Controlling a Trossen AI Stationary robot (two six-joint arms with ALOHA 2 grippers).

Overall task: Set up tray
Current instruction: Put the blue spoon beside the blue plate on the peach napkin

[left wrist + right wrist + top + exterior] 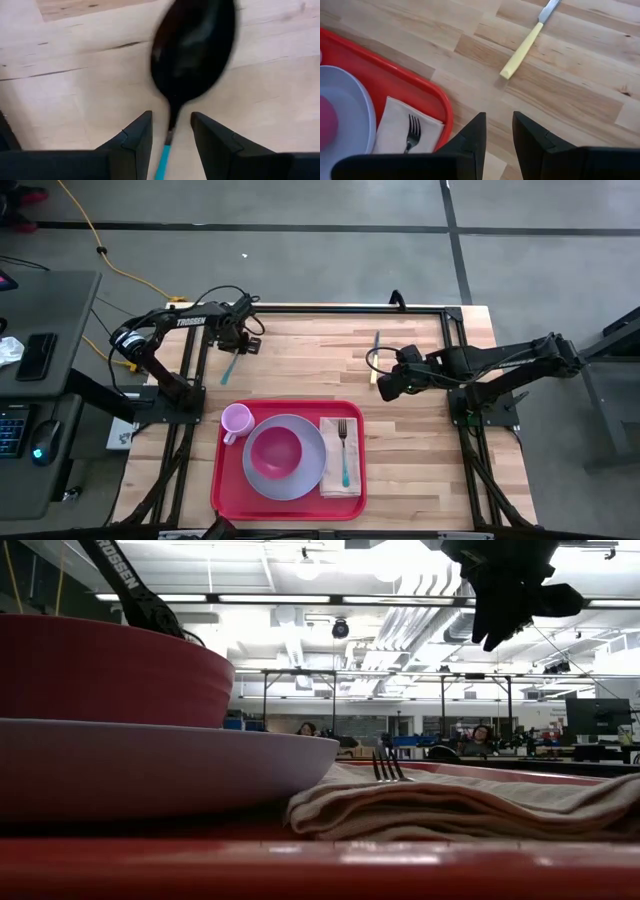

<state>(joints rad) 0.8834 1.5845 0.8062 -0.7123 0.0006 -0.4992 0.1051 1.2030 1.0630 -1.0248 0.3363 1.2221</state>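
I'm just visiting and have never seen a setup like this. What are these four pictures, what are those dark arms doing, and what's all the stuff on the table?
These are four cameras on one robot with two dark arms at a wooden table. The overhead view shows everything. A red tray holds a plate with a pink bowl, a pink cup and a napkin with a fork.

The low view looks level across the tray into the room, where people sit far behind.

The other two cameras ride on the wrists, looking past each arm's own two fingers. The left gripper sits around the teal handle of a spoon by the table's far edge. The right gripper, open and empty, hovers between the tray and a yellow-handled knife lying on the wood.
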